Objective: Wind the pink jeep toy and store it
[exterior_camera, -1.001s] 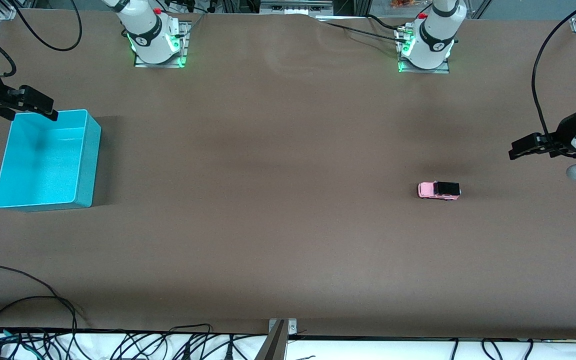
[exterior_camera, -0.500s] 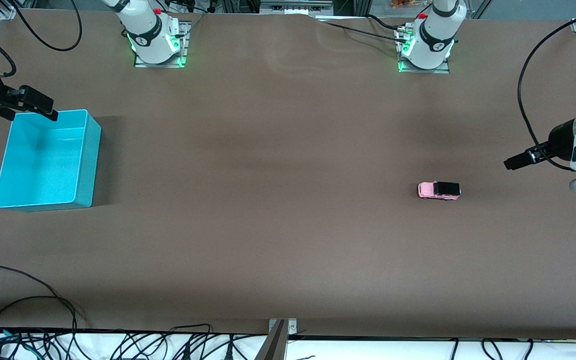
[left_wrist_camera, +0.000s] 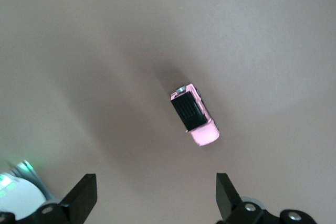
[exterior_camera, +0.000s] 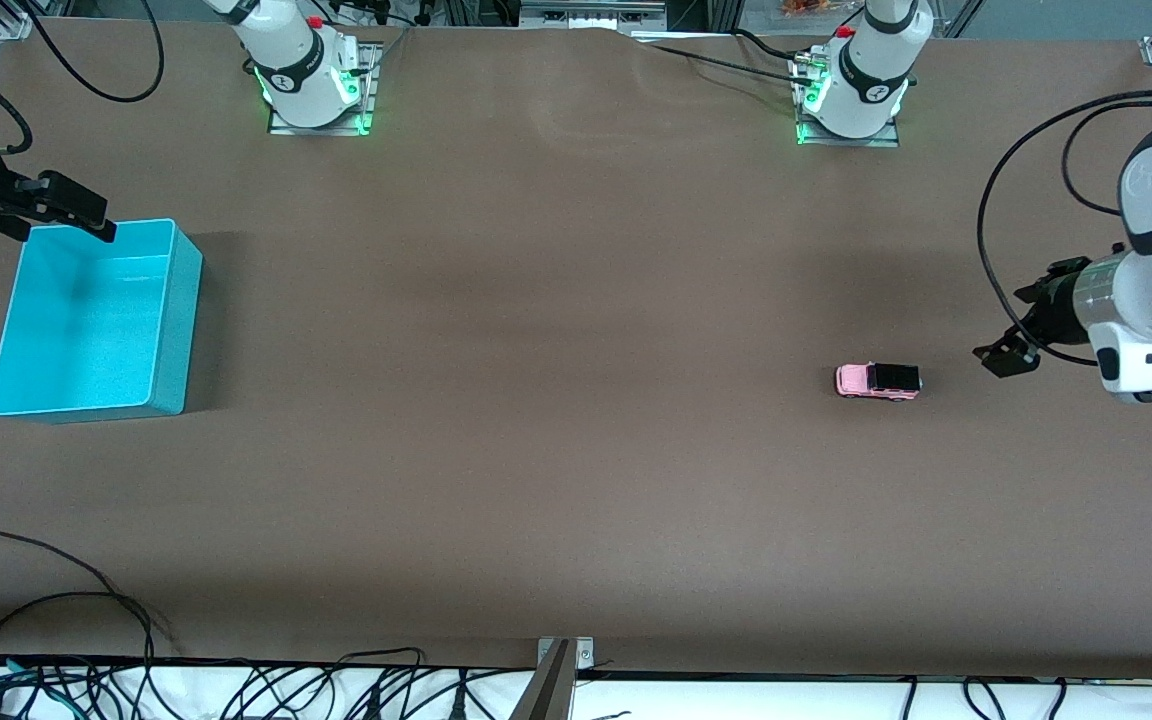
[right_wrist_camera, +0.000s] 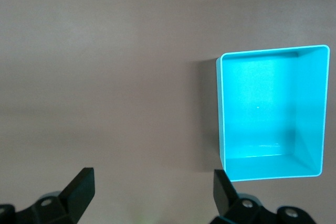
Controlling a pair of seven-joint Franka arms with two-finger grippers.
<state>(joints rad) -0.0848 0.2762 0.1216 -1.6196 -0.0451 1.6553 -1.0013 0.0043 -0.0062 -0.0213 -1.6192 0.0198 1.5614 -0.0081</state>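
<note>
The pink jeep toy (exterior_camera: 877,381) (left_wrist_camera: 194,115), tiny with a black roof, stands on the brown table toward the left arm's end. My left gripper (exterior_camera: 1006,358) (left_wrist_camera: 156,195) hangs open above the table beside the jeep, apart from it, with nothing between its fingers. The turquoise bin (exterior_camera: 91,319) (right_wrist_camera: 270,114) sits empty at the right arm's end. My right gripper (exterior_camera: 61,208) (right_wrist_camera: 152,191) waits open in the air by the bin's corner nearest the robot bases, holding nothing.
Both arm bases (exterior_camera: 311,75) (exterior_camera: 856,85) stand along the table's back edge. Black cables (exterior_camera: 186,680) lie along the front edge, and a cable loops by the left arm (exterior_camera: 1011,220).
The left arm has swung down and in toward the jeep, its gripper now lower and closer to the toy. The right arm, the jeep and the bin have not moved.
</note>
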